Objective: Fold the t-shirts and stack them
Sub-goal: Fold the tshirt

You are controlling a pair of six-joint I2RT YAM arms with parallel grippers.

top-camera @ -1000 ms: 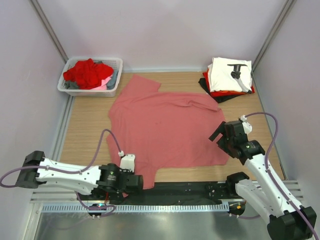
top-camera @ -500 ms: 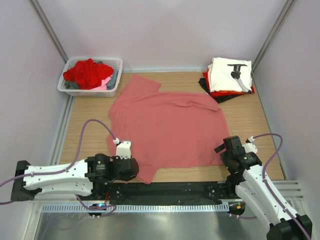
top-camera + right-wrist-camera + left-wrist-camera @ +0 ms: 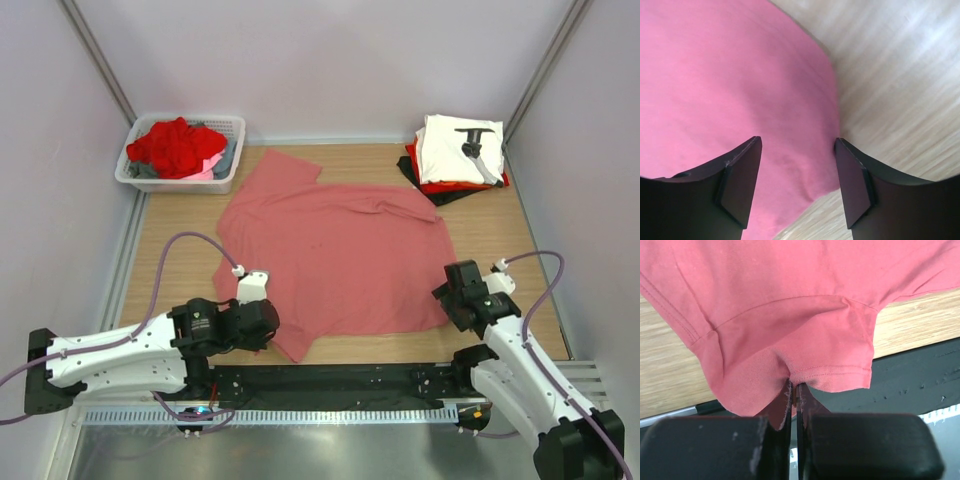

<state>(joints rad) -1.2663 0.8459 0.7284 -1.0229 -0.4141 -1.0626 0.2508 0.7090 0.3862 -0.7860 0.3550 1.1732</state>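
Note:
A large salmon-pink t-shirt (image 3: 340,260) lies spread flat across the wooden table. My left gripper (image 3: 268,326) is at its near left corner and is shut on the sleeve's hem (image 3: 830,377). In the left wrist view the cloth is pinched between the closed fingers of that gripper (image 3: 794,390). My right gripper (image 3: 450,300) hangs low over the shirt's near right corner. Its jaws stand apart on either side of the cloth's edge (image 3: 832,150), and the right gripper (image 3: 797,142) holds nothing. Red and grey t-shirts (image 3: 175,145) are heaped in the basket. Folded white, red and black t-shirts (image 3: 455,150) are stacked at the back right.
A white plastic basket (image 3: 237,130) stands at the back left corner. A black strip (image 3: 380,378) runs along the table's near edge, with a metal rail below it. Bare wood (image 3: 500,230) shows to the right of the shirt.
My left gripper has moved away from the table's edge, drawing the pinched sleeve inward with it. My right gripper has come down to the shirt's near right corner and its jaws have narrowed.

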